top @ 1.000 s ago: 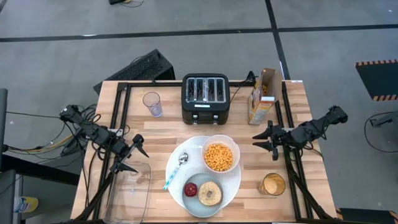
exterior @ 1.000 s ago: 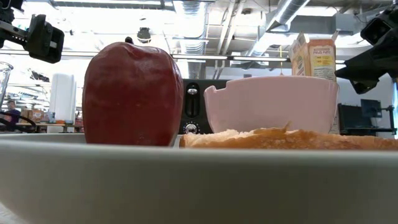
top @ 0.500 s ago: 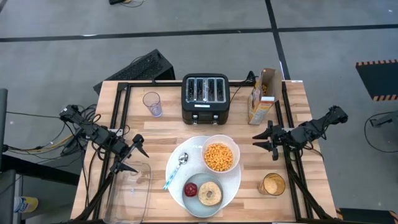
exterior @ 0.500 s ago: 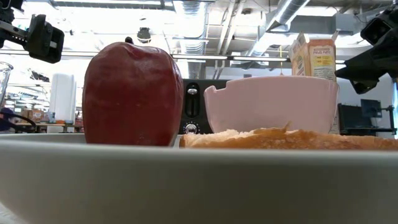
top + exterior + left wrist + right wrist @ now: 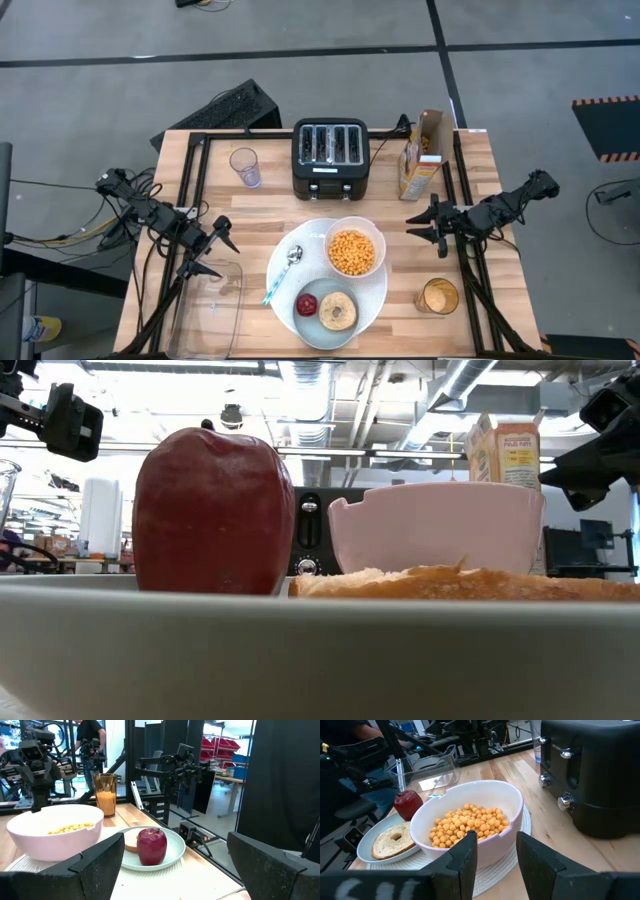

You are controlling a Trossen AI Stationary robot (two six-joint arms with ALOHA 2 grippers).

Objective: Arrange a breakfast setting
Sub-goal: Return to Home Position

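The wooden table (image 5: 250, 205) carries everything. At its far edge, in the middle, stands a black four-slot toaster (image 5: 331, 158). Nearer the front lies the large round white plate (image 5: 378, 290), which bears the rest of the setting. A clear plastic container (image 5: 210, 300) sits at the front left corner. An open cereal box (image 5: 424, 153) stands upright just right of the toaster.

The left gripper (image 5: 226, 260) hangs above the table left of the large plate, over the container's far edge. Its jaws are spread wide and hold nothing. The right gripper (image 5: 409, 228) hangs right of the bowl, in front of the cereal box. Its jaws are also released, with a clear gap between them.

The white bowl (image 5: 435, 525) sits on the far right part of the large plate, filled with yellow cereal (image 5: 353, 252). The small pale-blue plate (image 5: 175, 849) rests on the near part of the large plate, just in front of the bowl. A glass of orange drink (image 5: 438, 296) stands at the front right, and an empty clear glass (image 5: 245, 166) stands left of the toaster.

On the small plate, the toasted bagel (image 5: 338, 311) lies flat on the right and the small red apple (image 5: 306, 304) stands upright on the left, close together. The blue-handled metal spoon (image 5: 283, 271) lies on the left part of the large plate, and its handle seems to reach just past the rim.
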